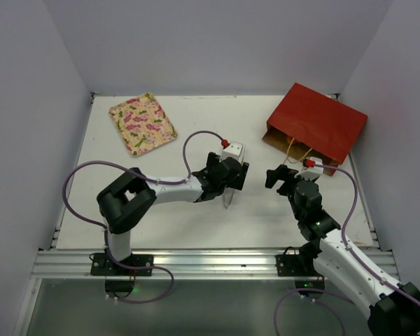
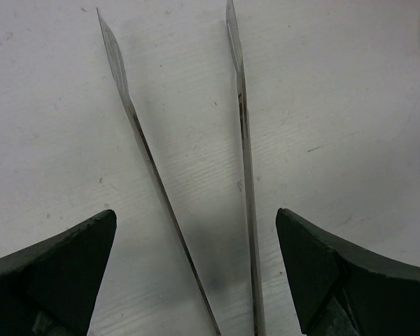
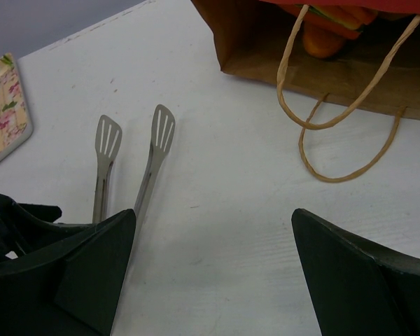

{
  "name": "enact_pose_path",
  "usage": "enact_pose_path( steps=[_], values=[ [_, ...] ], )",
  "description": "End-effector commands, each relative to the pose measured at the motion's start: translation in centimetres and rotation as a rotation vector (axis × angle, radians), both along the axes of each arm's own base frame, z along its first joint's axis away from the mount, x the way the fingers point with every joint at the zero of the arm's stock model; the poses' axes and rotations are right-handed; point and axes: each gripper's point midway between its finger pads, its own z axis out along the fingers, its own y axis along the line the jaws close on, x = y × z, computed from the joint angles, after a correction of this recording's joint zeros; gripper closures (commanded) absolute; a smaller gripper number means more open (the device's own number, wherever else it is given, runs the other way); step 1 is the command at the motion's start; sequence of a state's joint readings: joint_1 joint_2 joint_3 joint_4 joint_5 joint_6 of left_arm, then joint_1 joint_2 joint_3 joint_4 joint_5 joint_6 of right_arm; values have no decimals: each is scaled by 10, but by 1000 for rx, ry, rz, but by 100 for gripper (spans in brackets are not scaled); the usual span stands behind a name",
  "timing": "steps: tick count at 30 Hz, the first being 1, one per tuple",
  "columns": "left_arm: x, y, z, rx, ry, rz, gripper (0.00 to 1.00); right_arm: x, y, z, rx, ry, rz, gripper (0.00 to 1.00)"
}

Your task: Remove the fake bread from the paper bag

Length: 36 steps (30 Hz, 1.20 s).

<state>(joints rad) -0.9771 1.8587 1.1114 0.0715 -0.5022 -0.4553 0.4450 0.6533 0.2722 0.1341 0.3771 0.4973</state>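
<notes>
Lying on the worktop (image 3: 224, 189), the paper bag (image 3: 252, 42) sits ahead of the right fingers (image 3: 350, 280), which are spread wide and empty. An orange piece of fake bread (image 3: 322, 42) shows inside its mouth. The left fingers (image 2: 56, 273) are also spread, with metal tongs (image 2: 243, 140) between them, unclamped.

Dark red is seen on the outside of the paper bag (image 1: 316, 129), brown on its inside, with pale tan cord handles (image 3: 327, 180). An orange piece of fake bread (image 3: 323, 43) is glimpsed within. Pink and green flowers are spread over the cream tray (image 1: 142, 123). Silver tongs (image 3: 162, 129) are shown against the white table (image 1: 196, 210).
</notes>
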Motion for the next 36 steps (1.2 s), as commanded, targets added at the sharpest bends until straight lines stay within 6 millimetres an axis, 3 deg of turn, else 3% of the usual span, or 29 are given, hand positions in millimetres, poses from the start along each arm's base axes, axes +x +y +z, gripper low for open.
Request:
enact_pose_path(
  steps=[1,24,35,36],
  values=[
    [5,-8,9,-31,-16,36,0,1,-5,4,7,-17,-34,1],
    [6,-17,-26,-30,37,65,0,0,-8,5,3,-18,-48,1],
    [7,-17,-34,1,36,86,7,0,-8,6,5,-21,-44,1],
    [7,-17,-34,0,38,84,11,0,-8,6,4,-20,-45,1]
  ],
)
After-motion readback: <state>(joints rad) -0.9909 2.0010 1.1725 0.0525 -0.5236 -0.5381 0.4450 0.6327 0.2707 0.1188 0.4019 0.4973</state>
